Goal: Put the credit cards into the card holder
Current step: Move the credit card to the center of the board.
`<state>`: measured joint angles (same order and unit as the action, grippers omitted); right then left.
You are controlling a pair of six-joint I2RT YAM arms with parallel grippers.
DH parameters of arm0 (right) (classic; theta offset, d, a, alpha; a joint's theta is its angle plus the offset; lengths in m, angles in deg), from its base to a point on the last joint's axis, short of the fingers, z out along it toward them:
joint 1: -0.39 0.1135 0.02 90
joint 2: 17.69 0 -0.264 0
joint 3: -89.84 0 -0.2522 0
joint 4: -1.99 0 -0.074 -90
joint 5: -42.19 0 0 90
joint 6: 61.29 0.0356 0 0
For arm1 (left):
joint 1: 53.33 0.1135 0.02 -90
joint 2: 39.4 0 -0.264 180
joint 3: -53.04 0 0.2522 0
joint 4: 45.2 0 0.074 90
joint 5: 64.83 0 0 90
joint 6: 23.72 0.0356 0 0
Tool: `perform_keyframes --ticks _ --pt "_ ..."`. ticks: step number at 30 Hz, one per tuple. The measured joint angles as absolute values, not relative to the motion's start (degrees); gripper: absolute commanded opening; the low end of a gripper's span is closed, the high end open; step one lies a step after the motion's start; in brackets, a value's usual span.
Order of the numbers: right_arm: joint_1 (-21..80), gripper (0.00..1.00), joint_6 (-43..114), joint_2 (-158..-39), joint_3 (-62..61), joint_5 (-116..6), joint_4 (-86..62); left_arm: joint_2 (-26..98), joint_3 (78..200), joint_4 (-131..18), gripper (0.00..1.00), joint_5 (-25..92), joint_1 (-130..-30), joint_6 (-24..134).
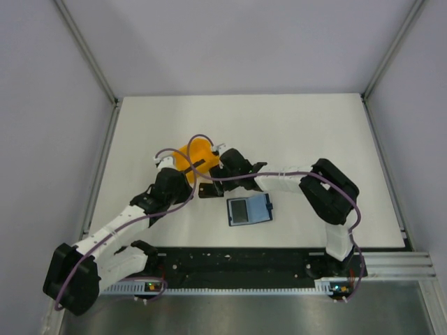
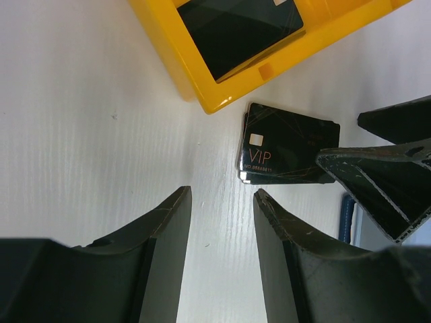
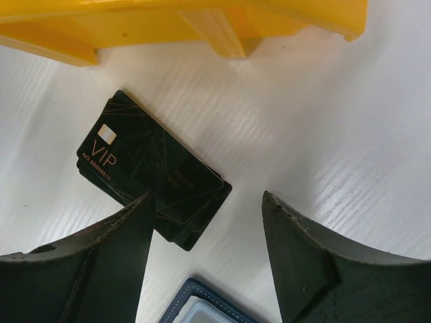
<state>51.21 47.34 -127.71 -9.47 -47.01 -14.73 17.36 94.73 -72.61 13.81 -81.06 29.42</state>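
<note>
A small stack of black credit cards (image 3: 151, 171) marked VIP lies flat on the white table just in front of the orange bin; it also shows in the left wrist view (image 2: 286, 145) and from above (image 1: 208, 190). My right gripper (image 3: 209, 198) hovers open over the stack's near corner, its left finger (image 3: 118, 256) overlapping the cards' edge, nothing held. My left gripper (image 2: 222, 195) stands open over bare table, left of the stack. The card holder (image 1: 249, 209) lies unfolded, its navy rim (image 3: 195, 303) just below the right gripper. More black cards (image 2: 236, 30) lie inside the bin.
The orange bin (image 1: 192, 155) stands behind both grippers, its wall (image 3: 182, 23) close above the card stack. The right gripper's fingers (image 2: 384, 185) enter the left wrist view from the right. Both arms meet near the table's middle.
</note>
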Motion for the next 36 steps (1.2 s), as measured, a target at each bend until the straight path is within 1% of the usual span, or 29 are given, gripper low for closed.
perform_keyframes --ticks 14,27,32,36 --pt "52.2 0.49 47.3 -131.1 -5.3 -47.9 -15.2 16.2 94.0 -72.7 0.48 13.8 -80.0 30.0" --pt "52.7 0.46 47.4 -131.5 -5.0 -45.9 -15.7 11.9 93.0 -72.9 0.48 13.6 -77.8 30.0" --pt "53.1 0.36 47.3 -131.8 -4.4 -44.1 -16.7 11.3 92.7 -73.1 0.48 13.6 -77.3 30.1" --pt "53.1 0.32 47.4 -131.9 -4.3 -42.8 -17.3 11.4 92.6 -73.1 0.48 13.7 -77.2 30.1"
